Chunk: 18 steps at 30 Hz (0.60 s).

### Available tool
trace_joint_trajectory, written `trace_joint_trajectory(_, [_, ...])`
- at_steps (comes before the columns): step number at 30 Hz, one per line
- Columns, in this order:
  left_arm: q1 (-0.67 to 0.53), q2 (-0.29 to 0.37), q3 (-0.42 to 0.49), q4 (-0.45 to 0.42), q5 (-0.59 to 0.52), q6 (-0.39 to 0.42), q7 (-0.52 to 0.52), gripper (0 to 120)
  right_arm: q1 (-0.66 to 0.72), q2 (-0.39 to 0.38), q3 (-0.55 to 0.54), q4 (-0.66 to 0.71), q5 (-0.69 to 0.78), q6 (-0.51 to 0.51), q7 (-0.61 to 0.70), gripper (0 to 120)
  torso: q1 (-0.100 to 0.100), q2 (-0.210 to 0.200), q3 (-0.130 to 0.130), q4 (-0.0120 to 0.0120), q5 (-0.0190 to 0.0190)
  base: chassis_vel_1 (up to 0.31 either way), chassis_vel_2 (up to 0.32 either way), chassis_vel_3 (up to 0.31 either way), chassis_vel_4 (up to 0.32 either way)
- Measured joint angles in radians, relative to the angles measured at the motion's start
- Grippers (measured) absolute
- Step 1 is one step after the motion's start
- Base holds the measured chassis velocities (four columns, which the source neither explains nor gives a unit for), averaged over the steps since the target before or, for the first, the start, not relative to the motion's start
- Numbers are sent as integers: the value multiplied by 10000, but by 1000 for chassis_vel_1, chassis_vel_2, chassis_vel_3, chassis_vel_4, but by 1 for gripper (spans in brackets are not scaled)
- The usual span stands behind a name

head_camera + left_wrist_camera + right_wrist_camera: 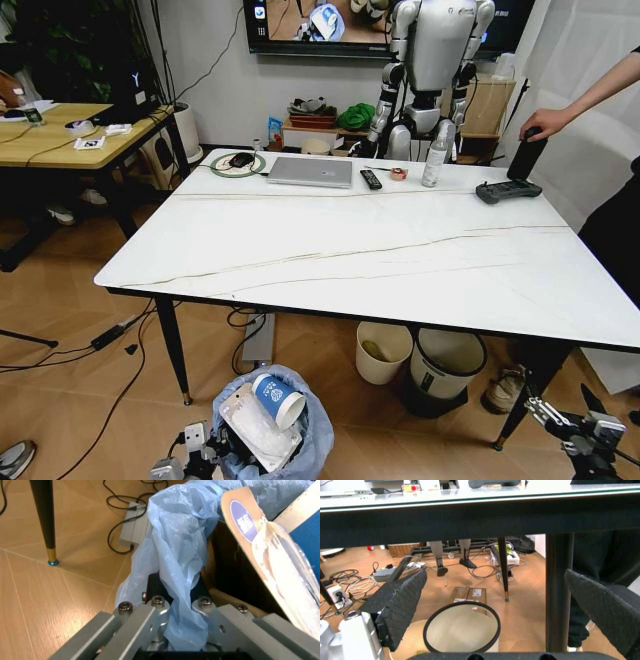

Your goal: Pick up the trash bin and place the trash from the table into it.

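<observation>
Head view, trash bin upright, mouth up, left gripper fingers pinching its bag, right gripper fingers spread, empty.

Wood-look floor, wooden desk, wall screen.

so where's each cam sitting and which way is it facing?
Head: high on the robot, looking down over the table; left end effector at the trash bin, right end effector low.
Left wrist: at the bin, end effector clamping its blue bag.
Right wrist: below the tabletop, open end effector.
Shared: the table; head and left wrist share the bin.
</observation>
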Motion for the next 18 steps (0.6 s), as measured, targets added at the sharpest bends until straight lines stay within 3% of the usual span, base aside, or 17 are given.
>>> trace_joint_trajectory(18, [-83,-24,-22,264,85,-46,35,0,0,0,0,0,0,0,0,100,-323,-743,-419,0,0,0,0,0,0])
